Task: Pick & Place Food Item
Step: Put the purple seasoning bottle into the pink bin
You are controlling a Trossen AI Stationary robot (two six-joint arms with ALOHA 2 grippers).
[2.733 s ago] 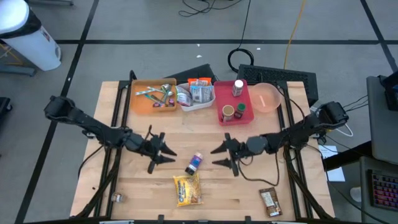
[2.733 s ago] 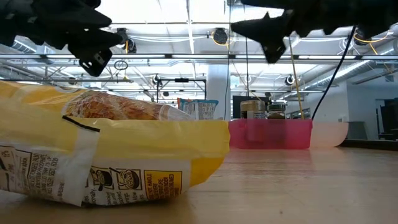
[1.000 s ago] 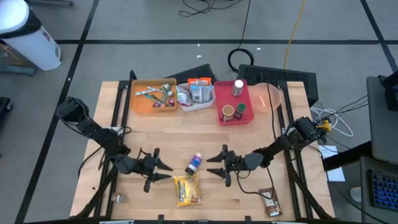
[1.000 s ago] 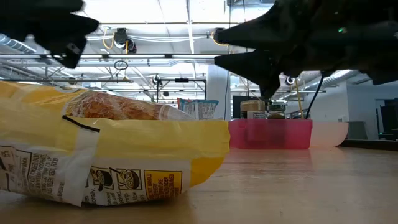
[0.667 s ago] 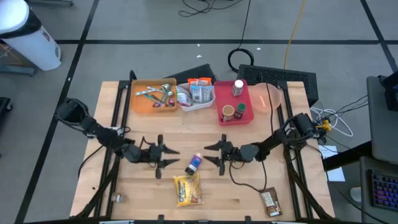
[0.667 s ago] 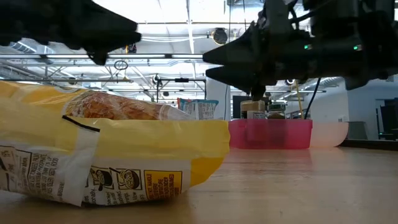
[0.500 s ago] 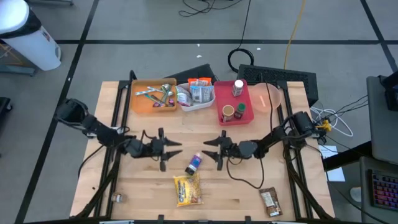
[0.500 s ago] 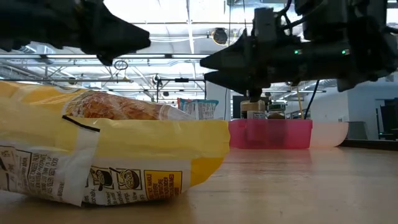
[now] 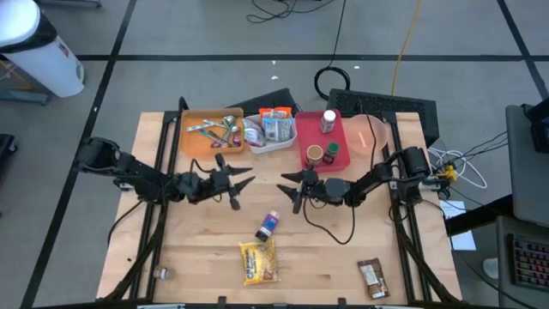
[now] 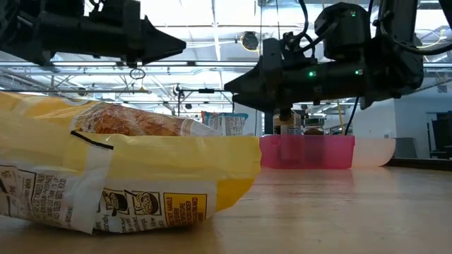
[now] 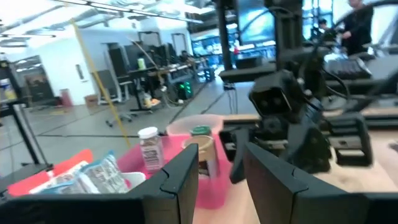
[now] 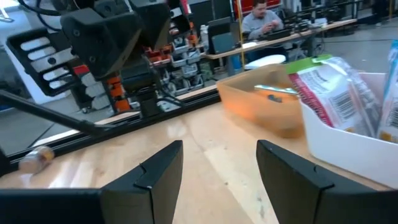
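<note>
Drawn back toward the bins, both arms; nothing picked yet.
Left gripper (image 9: 236,183) parted, empty, hovering mid-table. Small bottle (image 9: 268,225) and yellow snack bag (image 9: 258,261) lying untouched nearer the front edge, well clear of both tools. Right gripper (image 9: 289,186) likewise parted, empty. Approach step judged in hand; next, descent onto one item required.
</note>
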